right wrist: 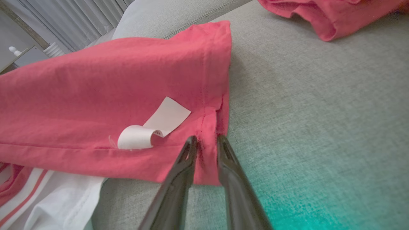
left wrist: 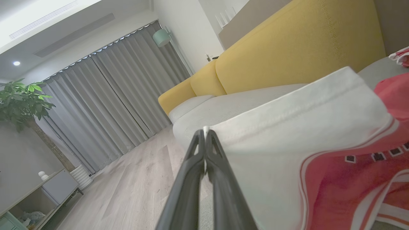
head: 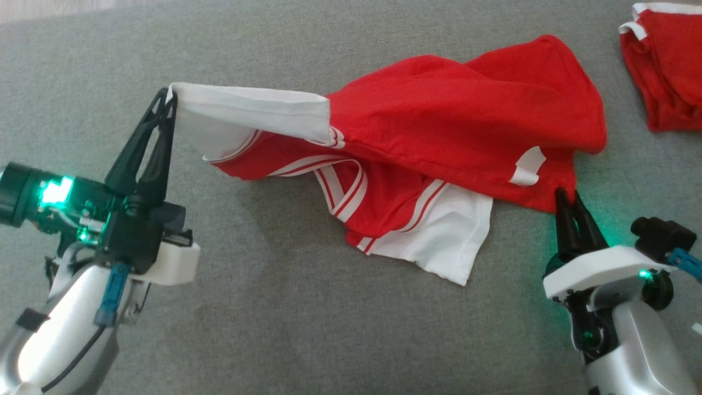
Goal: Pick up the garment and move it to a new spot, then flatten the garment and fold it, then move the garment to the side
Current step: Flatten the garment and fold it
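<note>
- Pinching the white sleeve edge of the garment point(head: 449, 109) with the left pincer point(head: 168, 97), fingers pressed together on the cloth, at about 9 o'clock in the head view.
- Holding that white edge lifted off the grey sofa seat point(head: 285, 329) and pulling it taut toward the red body at the pincer's 3 o'clock.
- Closing the right pincer around the red hem corner at about 4 o'clock in the head view, fingers drawn narrow but not yet squeezing the ridge of the seam between them.
- Draping the garment's middle between the two pincers, spreading it from 9 o'clock to 3 o'clock across the seat. Bulging up with red cloth toward 1 o'clock, and resting the other white sleeve with its red stripes flat toward 6 o'clock.
- Showing a small white label point(right wrist: 153, 127) curling up on the red hem, just beside the right pincer's fingers at their 10 o'clock in the right wrist view.
- Sharing the seat with a second red-and-white piece of clothing point(head: 666, 71), bunched at 2 o'clock in the head view and well apart from the garment.
- Looking along the left pincer's fingers in the left wrist view and taking in the yellow backrest point(left wrist: 287, 41) at 1 o'clock, grey curtains point(left wrist: 111, 95) at 10 o'clock, a leafy plant point(left wrist: 22, 95) at 9 o'clock and pale wooden floor point(left wrist: 134, 179) at 7 o'clock.
</note>
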